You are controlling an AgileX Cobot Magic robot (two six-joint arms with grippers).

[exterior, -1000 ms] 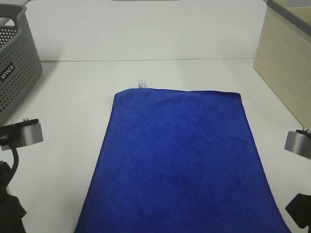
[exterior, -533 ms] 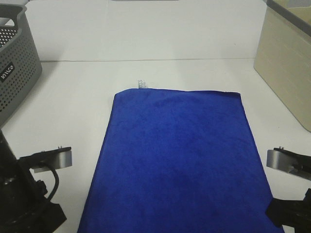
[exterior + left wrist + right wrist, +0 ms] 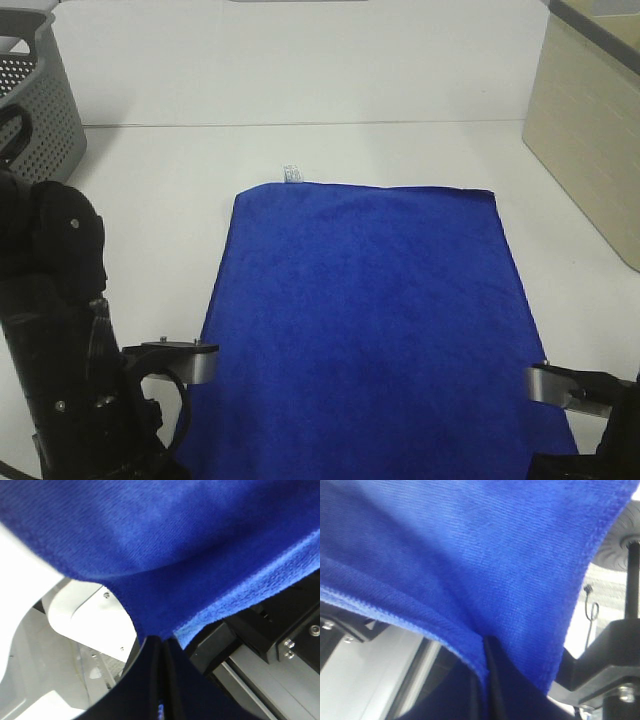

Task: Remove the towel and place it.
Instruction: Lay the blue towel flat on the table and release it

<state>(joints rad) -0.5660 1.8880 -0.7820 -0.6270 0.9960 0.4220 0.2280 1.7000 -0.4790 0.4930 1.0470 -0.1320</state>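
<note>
Left fingers (image 3: 150,666) are closed tight, pinching the towel's (image 3: 370,320) near edge. Right fingers (image 3: 495,672) are also pressed together, with a fold of the same near edge clamped between them. The towel lies spread flat mid-table. Its long axis runs from the near side to the far side, and the near end goes out of the overhead view. The far edge is straight, with a white tag (image 3: 291,172) at the far left corner. The table (image 3: 400,150) is white. A grey perforated basket (image 3: 40,110) sits far left and a beige box (image 3: 590,140) far right, both well apart from the towel.
</note>
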